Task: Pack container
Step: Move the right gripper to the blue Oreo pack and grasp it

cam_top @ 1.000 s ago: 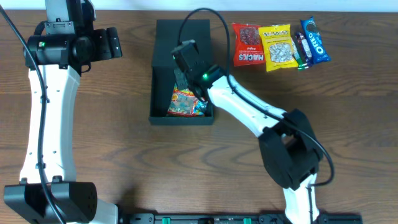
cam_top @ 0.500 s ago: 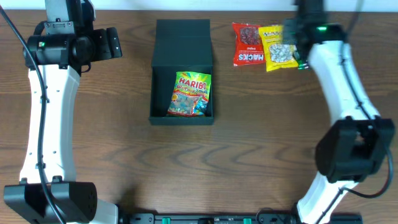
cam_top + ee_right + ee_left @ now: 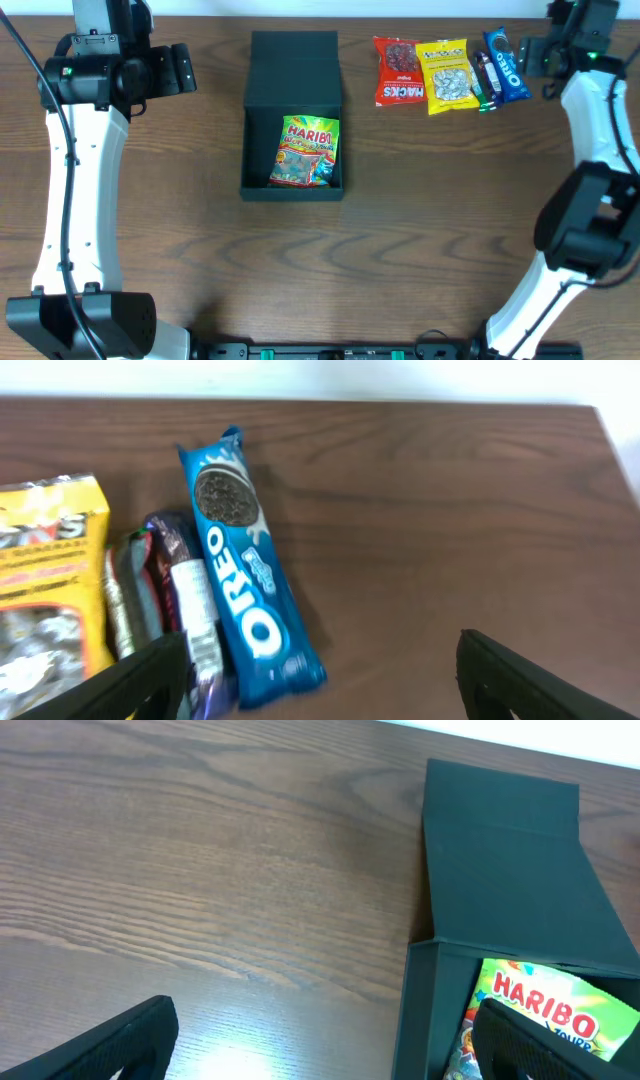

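Container (image 3: 293, 65) mid-bench, flap lid laid open toward far side. Haribo packet (image 3: 306, 150) inside, at near end. Left gripper (image 3: 320, 1045) far left of container, fingers wide, empty. Right gripper (image 3: 320, 670) at far right, fingers wide, empty, just right of Oreo pack (image 3: 245, 575). Dark bar (image 3: 185, 600), yellow packet (image 3: 445, 75) and red packet (image 3: 398, 70) in row leftward.

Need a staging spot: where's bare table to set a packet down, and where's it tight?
Free: the wide table in front of the box, between left arm and right arm; also the strip between left arm and box. Tight: back right, where red bag through Oreo lie side by side, right gripper open beside the Oreo.
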